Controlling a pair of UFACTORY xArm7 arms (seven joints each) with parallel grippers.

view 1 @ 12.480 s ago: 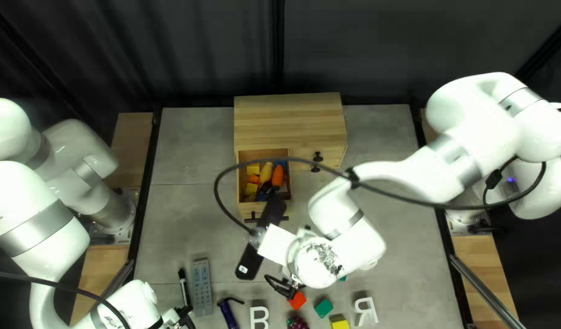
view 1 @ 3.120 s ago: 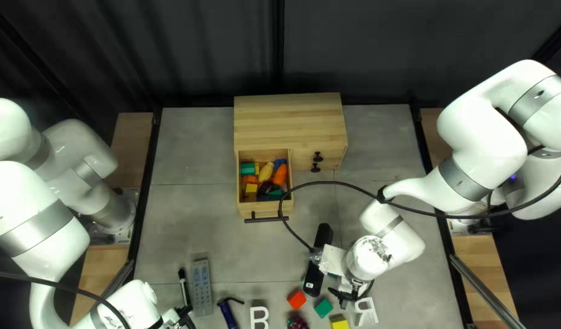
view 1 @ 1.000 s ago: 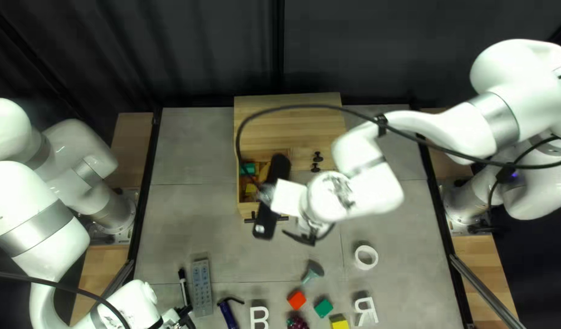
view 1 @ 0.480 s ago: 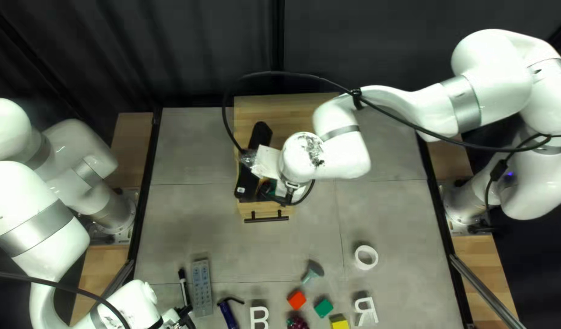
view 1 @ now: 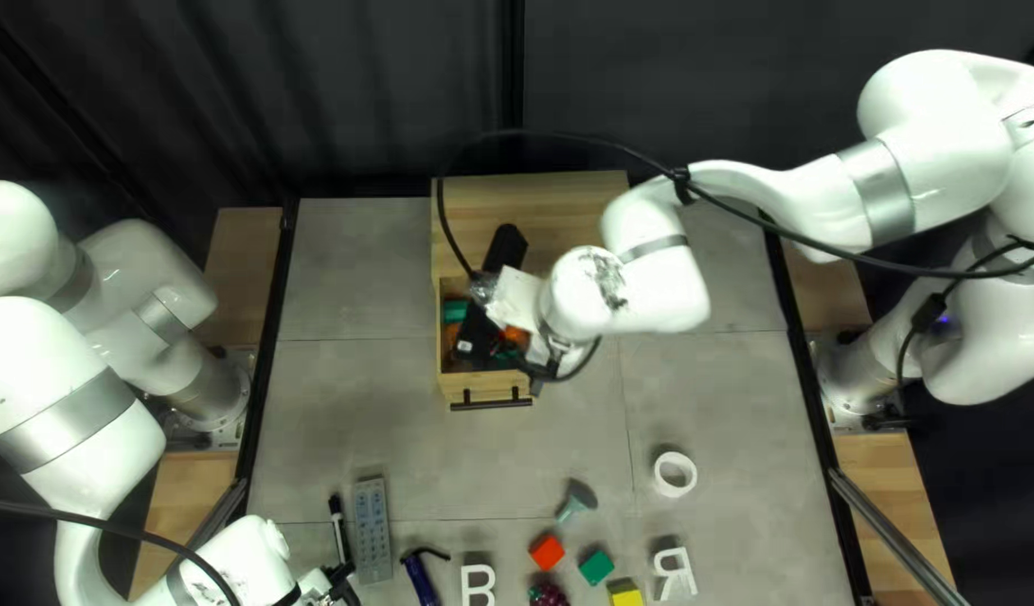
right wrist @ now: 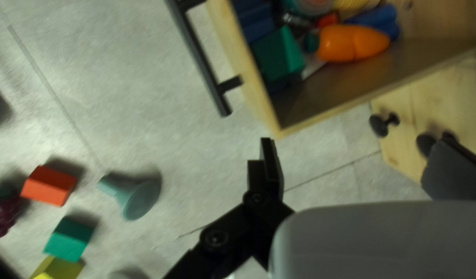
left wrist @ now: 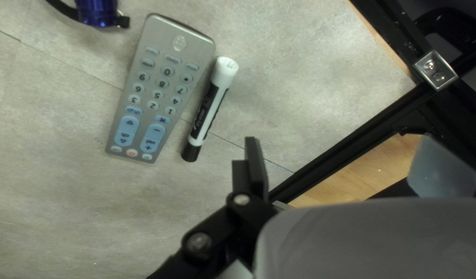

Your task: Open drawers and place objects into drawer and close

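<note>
- Presently, left pincer (view 1: 339, 586), lower left of frame: fingers apart.
- Right pincer (view 1: 556, 365), near centre, beside the front corner of the wooden drawer (view 1: 483, 387): fingers apart.
- Drawer: extended; contains orange toy carrot (right wrist: 351, 44).
- Red block (view 1: 547, 552), yellow block (view 1: 626, 597): on table (view 1: 360, 404), lower centre.
- Remote control (view 1: 372, 528), marker (view 1: 338, 528): side by side, lower left.

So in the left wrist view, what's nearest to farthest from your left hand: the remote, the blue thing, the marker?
From my left hand:
1. Marker, ahead of the hand.
2. Remote, just past the marker.
3. Blue thing, beyond the remote, partly in view.
</note>
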